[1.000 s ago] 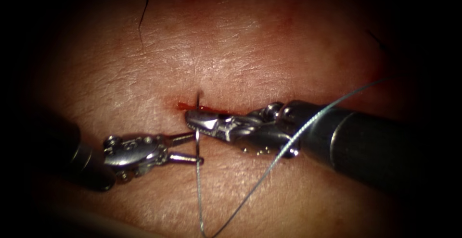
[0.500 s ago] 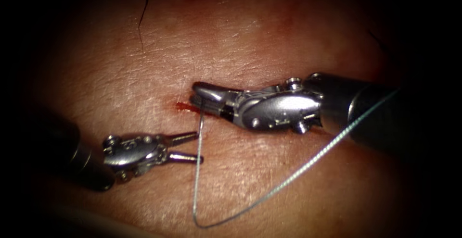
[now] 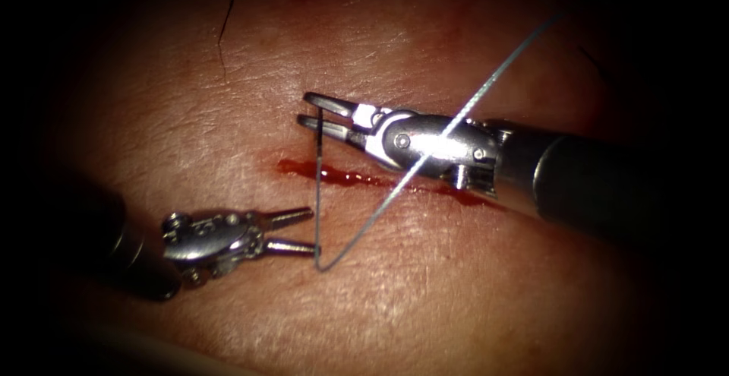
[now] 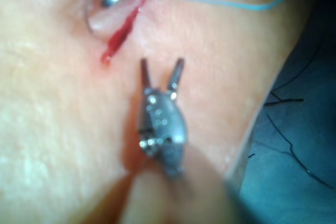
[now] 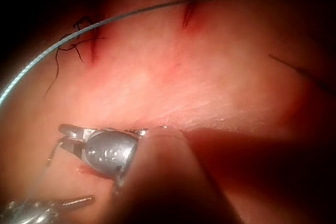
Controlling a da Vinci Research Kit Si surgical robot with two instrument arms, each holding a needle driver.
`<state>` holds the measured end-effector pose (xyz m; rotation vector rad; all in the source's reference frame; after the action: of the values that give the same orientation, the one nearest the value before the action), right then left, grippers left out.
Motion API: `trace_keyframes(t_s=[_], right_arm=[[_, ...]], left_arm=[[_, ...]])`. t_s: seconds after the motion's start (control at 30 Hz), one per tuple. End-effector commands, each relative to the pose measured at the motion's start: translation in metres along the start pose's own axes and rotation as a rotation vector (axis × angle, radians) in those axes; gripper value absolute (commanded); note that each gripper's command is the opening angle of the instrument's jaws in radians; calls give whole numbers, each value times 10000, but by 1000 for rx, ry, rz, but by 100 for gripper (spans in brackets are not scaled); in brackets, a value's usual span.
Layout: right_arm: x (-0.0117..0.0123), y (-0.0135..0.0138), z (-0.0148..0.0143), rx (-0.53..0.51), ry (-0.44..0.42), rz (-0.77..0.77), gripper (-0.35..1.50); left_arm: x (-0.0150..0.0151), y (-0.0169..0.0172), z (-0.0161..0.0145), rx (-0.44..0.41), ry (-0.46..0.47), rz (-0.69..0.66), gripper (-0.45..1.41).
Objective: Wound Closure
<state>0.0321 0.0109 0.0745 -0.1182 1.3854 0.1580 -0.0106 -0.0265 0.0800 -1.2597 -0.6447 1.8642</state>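
While gripping needle (image 3: 319, 137) around its middle, clear above cut (image 3: 342, 177), right tool (image 3: 313, 110) trails thread (image 3: 395, 197). Left tool (image 3: 304, 230) gapes wide, holding nothing. Risk: thread snagging those spread jaws.

Endoscope looks down from above and in front at the cut (image 3: 357, 177). Each wrist view looks along its own shaft, very close. All three views share the cut and both tools' tips.
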Motion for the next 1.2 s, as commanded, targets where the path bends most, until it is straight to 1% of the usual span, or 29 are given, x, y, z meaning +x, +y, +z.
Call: trace_keyframes(t_s=[0.03, 0.2, 0.37, 0.47, 0.57, 0.67, 0.87, 0.97, 1.2], right_arm=[[-3, -5, 11, 5, 3, 16, -35], [-1, 2, 20, 4, 11, 122, -35], [2, 13, 21, 1, 11, 189, -35], [8, 21, 19, 2, 13, 198, -35], [8, 20, 19, 0, 16, 209, -35], [10, 23, 19, -20, -1, 230, -35], [18, 31, 16, -51, -22, 240, -35], [23, 34, 16, -64, -14, 216, -35], [28, 38, 17, -83, -18, 223, -35]], left_arm=[[-12, 2, 1, 0, -4, -3, 44], [-12, 2, 1, 0, -4, -3, 44], [-12, 2, 1, 0, -4, -2, 44], [-12, 0, 1, 0, -4, -2, 44], [-3, -9, 3, 4, -2, -5, 44], [1, -16, 10, 9, 0, -5, 42], [-5, -21, 20, 19, 4, 2, 42], [-8, -24, 21, 20, 4, 6, 42], [-22, -35, 23, 22, -3, 4, 42]])
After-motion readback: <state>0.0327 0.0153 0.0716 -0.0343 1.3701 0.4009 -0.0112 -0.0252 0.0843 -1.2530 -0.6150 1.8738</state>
